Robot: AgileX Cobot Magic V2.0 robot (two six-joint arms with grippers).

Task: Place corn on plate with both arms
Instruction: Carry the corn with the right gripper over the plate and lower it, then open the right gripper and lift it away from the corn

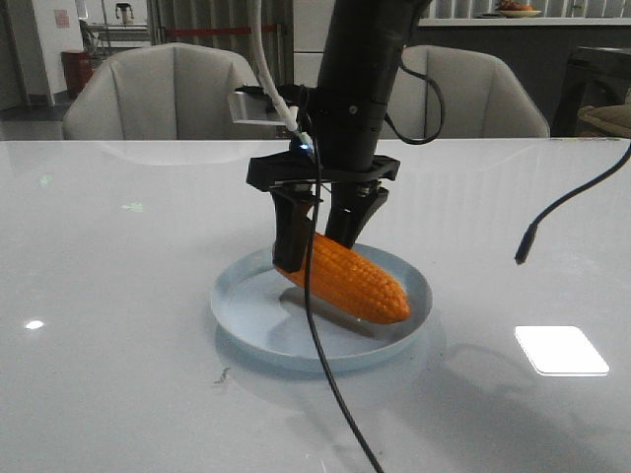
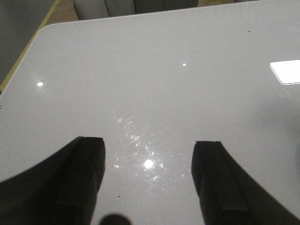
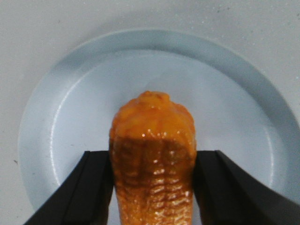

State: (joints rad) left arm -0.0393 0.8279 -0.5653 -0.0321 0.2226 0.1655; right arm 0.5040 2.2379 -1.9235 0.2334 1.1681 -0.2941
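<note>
R fingers (image 3: 96, 187) pinch corn (image 1: 355, 279) (butt hidden), over plate (image 1: 258, 317)

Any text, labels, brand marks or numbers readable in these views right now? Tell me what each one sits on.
None can be read.
The corn, the plate and the right gripper holding the corn carry no visible markings.
The left gripper shows plain black fingers over the bare table.
A reddish sign on the far wall in the front view is too small and blurred to read.
</note>
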